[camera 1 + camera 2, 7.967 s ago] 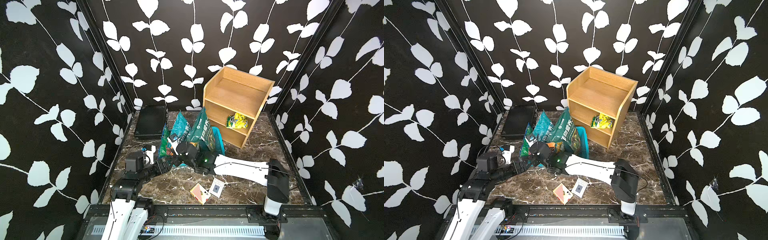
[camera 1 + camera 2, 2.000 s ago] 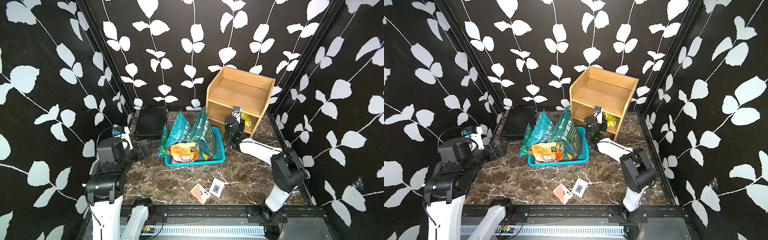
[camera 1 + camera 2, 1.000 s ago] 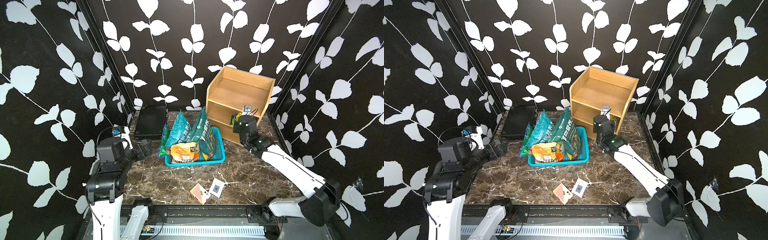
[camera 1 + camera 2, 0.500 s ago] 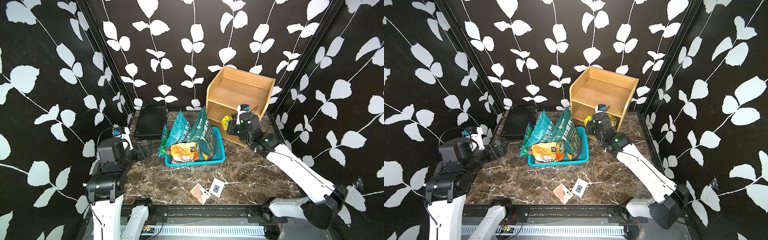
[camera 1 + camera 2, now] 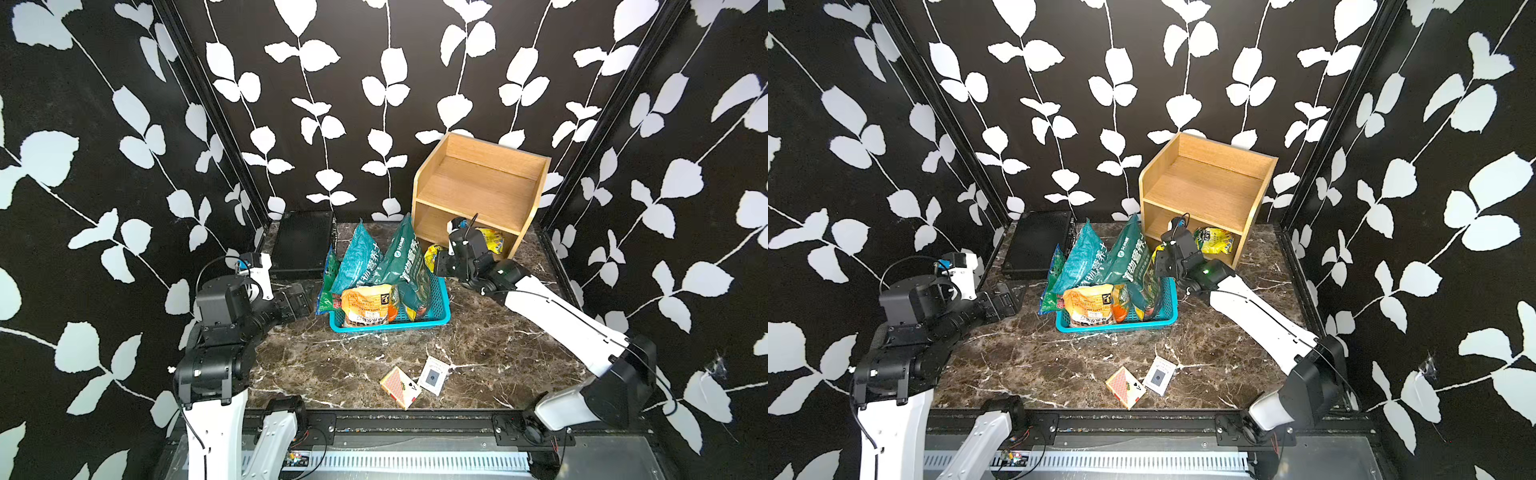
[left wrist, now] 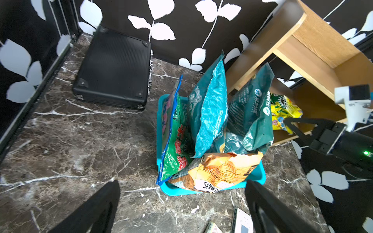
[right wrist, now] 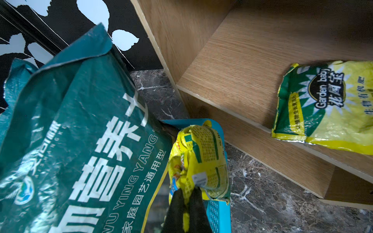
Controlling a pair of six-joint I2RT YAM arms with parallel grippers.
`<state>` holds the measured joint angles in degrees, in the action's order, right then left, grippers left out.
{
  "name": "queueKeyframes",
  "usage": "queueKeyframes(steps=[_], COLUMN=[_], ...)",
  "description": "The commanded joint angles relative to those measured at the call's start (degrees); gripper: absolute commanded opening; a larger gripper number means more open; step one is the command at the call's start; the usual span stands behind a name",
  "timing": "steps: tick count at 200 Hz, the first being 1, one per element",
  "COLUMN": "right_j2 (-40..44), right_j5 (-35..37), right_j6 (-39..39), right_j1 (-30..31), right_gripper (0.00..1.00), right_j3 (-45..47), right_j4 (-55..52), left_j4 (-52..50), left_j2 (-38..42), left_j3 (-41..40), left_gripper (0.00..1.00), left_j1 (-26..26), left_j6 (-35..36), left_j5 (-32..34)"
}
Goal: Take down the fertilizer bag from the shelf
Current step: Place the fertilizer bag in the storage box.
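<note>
My right gripper [image 7: 186, 194] is clamped tight on the lower edge of a small, crumpled yellow fertilizer bag [image 7: 201, 159]. I have that bag clear of the light-wood open-fronted shelf [image 5: 478, 183], just in front of the shelf's left side panel. It is over the back right corner of the turquoise perforated plastic basket [image 5: 441, 316], right beside the tall dark-teal bag [image 7: 90, 131] standing in it. I cannot tell whether the bag rests on the basket's rim. A second yellow and green packet [image 7: 327, 107] lies flat on an inner board of the shelf, at the board's front edge and near its right side. The basket sits mid-worktop and also holds a lighter teal bag [image 5: 359, 259], a green bag [image 6: 175, 141] and an orange bag [image 5: 368, 303] leaning at its front. My left gripper [image 5: 1009, 296] hangs with its jaws spread wide and nothing in them, near the left edge of the dark marble worktop [image 5: 353, 365]. A flat black case [image 5: 301, 245] fills the back left corner, and a red card box [image 5: 399, 386] and a white card [image 5: 433, 376] lie near the front edge.
</note>
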<state>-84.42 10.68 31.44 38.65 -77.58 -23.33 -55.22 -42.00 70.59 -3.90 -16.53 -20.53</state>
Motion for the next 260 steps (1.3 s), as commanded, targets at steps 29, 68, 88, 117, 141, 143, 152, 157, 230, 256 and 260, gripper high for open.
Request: queueKeyframes(steps=[29, 68, 88, 117, 141, 143, 152, 157, 230, 256, 260], right_j2=[-0.7, -1.6, -2.8, -1.7, -2.5, -2.5, -2.6, -2.4, -0.6, -4.0, -4.2], right_j5=[0.8, 0.5, -0.4, 0.8, -2.1, -2.4, -3.5, -4.0, -21.7, -31.7, -32.4], right_j6=[2.4, 8.9, 11.6, 17.3, 21.1, 21.4, 22.5, 23.4, 44.1, 47.0, 47.0], right_j1=[1.7, 1.4, 1.2, 0.3, -1.6, -1.7, -2.4, -2.8, -11.0, -13.5, -13.7], right_gripper=[0.0, 0.0, 0.0, 0.0, 0.0, 0.0, 0.0, 0.0, 0.0, 0.0, 0.0], right_j3=[-0.1, 6.3, 6.4, 10.2, 11.3, 11.3, 10.8, 10.8, 17.7, 18.1, 18.2], right_j4=[6.8, 12.8, 13.8, 18.6, 20.6, 20.6, 20.4, 20.5, 39.7, 47.3, 47.4], left_j4=[1.4, 1.5, 1.5, 1.4, 1.5, 1.5, 1.5, 1.5, 1.3, 1.3, 1.4], left_j2=[1.2, 1.4, 1.4, 1.5, 1.5, 1.5, 1.5, 1.4, 1.7, 1.7, 1.7], left_j3=[-0.6, -0.5, -0.5, -0.5, -0.4, -0.4, -0.3, -0.3, -0.2, -0.2, -0.2], left_gripper=[0.99, 0.99, 0.99, 0.99, 0.99, 0.99, 0.99, 0.99, 0.99, 0.99, 0.99], left_j1=[-0.2, -0.2, -0.2, -0.2, -0.2, -0.2, -0.2, -0.2, -0.1, -0.2, -0.2], left_j6=[1.0, 0.9, 0.9, 0.9, 0.8, 0.8, 0.8, 0.8, 0.9, 0.9, 0.9], left_j5=[-0.3, 0.1, 0.2, 0.5, 0.7, 0.7, 0.7, 0.7, 1.2, 1.3, 1.3])
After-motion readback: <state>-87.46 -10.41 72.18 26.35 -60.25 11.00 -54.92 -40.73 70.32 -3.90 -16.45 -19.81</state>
